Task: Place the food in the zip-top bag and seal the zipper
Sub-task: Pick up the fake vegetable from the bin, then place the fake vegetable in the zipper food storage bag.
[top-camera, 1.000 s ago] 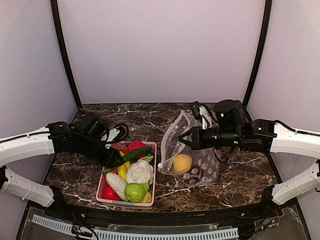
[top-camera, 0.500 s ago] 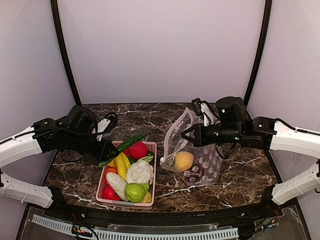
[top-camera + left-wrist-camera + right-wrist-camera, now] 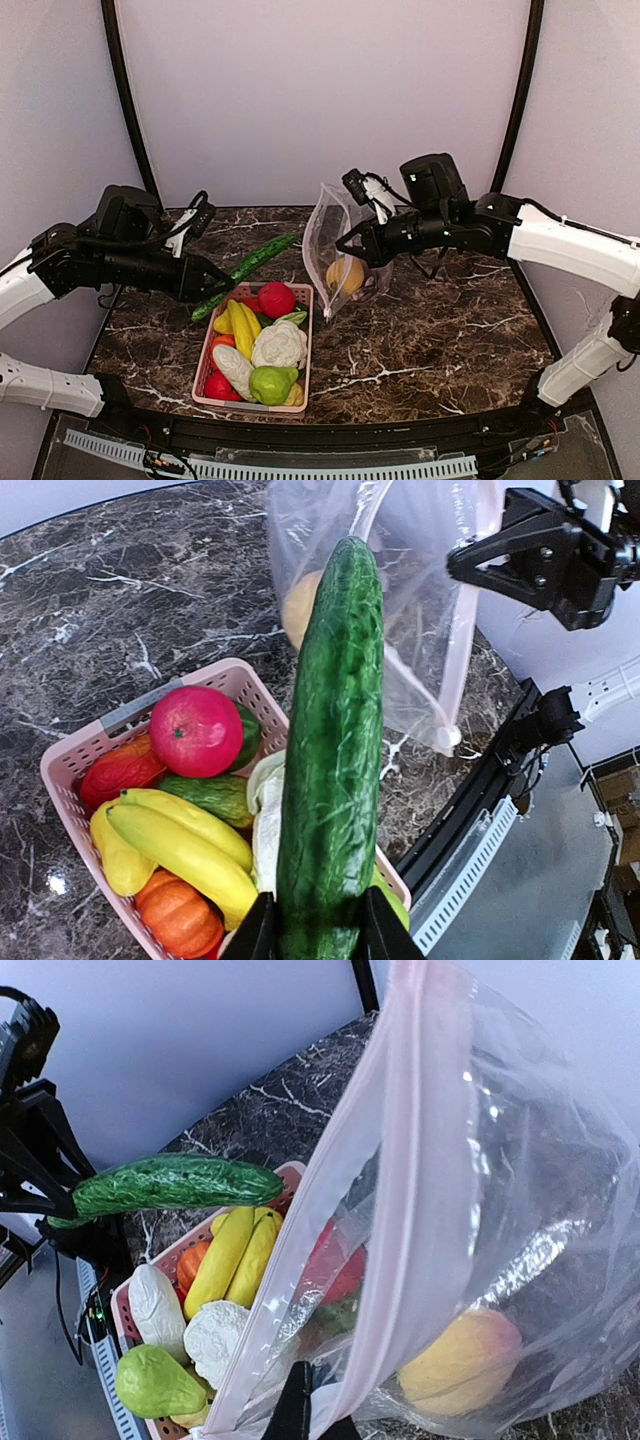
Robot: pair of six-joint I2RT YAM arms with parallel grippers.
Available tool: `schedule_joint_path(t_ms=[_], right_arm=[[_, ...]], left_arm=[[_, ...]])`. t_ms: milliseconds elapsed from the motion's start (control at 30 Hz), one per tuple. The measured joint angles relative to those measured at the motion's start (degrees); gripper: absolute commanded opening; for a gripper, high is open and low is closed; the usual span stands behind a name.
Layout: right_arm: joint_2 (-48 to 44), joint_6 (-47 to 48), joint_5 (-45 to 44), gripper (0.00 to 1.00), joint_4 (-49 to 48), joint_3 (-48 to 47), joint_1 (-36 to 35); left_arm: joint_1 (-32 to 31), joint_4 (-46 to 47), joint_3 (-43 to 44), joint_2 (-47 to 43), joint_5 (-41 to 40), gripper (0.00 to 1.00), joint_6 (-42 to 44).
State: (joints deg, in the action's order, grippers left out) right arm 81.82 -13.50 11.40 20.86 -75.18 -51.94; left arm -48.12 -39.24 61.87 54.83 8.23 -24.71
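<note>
- Dark marble table (image 3: 450, 340) under pale walls, seen from the top camera. One second ago the zip-top bag (image 3: 330, 225) lay slumped at centre right. Now it hangs upright near the middle of the frame, pinched at its upper edge by the right gripper (image 3: 350, 245).
- Its lowest corner dangles just beside the right rim of the pink basket (image 3: 308, 335), and the yellow-orange ball (image 3: 345, 273) sits inside.
- The cucumber (image 3: 250, 272), low over the basket a second ago, now slants up and right. The left gripper (image 3: 205, 298) clamps its lower-left end, and its tip is near the bag but apart from it.
- Left wrist view: fingers squeeze the cucumber (image 3: 335, 750) at bottom centre. Its far end points at the bag (image 3: 430, 630), while red fruit (image 3: 196, 730) and bananas (image 3: 180, 840) wait below.
- Right wrist view: the pink zipper (image 3: 400, 1160) runs diagonally and is unsealed. A dark finger of the right gripper (image 3: 310, 1415) nips the film at the bottom edge.
- Judgement: both arms have lined up for insertion. Only the ball is bagged, so most of the task remains.
</note>
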Motion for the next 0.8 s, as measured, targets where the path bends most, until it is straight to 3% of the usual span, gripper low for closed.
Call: schedule_joint_path(t_ms=[300, 800], right_arm=[[2.8, 1.0, 3.0, 0.0, 1.0, 3.1, 0.0], [4.2, -2.6, -0.1, 0.0, -0.7, 3.7, 0.0]], left_arm=[[0.0, 2.6, -1.0, -1.3, 6.6, 0.25, -2.9], [0.0, 8.0, -5.0, -0.7, 12.7, 0.24, -7.1]])
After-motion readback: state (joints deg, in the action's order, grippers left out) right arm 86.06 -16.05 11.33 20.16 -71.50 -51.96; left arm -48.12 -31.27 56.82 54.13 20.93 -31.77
